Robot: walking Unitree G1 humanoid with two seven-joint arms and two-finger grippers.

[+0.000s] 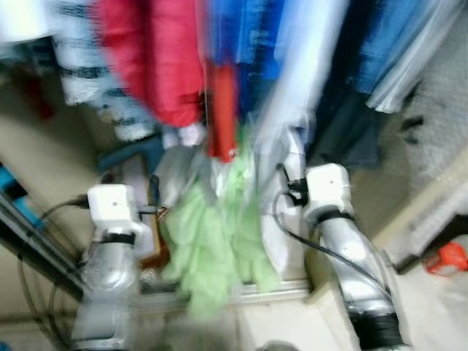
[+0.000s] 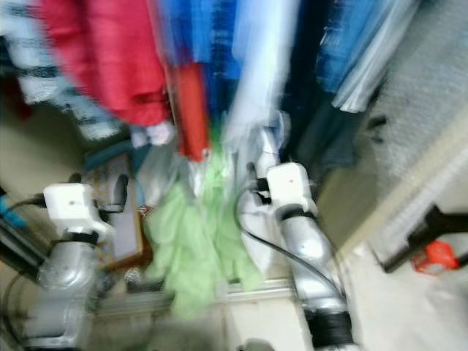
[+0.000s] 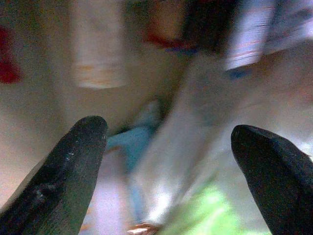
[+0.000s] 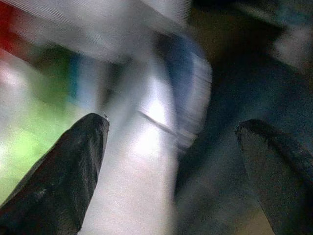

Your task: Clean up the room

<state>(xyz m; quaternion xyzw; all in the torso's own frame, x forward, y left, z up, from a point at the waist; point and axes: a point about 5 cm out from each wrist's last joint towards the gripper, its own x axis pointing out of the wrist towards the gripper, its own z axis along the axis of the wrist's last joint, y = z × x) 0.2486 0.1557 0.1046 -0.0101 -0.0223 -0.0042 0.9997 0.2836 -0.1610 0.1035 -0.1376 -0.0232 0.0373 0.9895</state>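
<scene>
From my head, blurred: hanging clothes (image 1: 175, 66) crowd the far side, a green garment (image 1: 212, 248) drooping between my arms. Left wrist: my left gripper (image 3: 168, 171) gapes wide, holding nothing. Right wrist: my right gripper (image 4: 171, 171) likewise spread, empty, against pale cloth (image 4: 146, 147).

Blurred hanging clothes (image 2: 219, 66) (red, blue, white) fill the top, a green garment (image 2: 194, 241) between both silver arms.

Hanging clothes (image 1: 168, 58) ahead — crumpled garment (image 1: 216, 241) below, between both arms
</scene>
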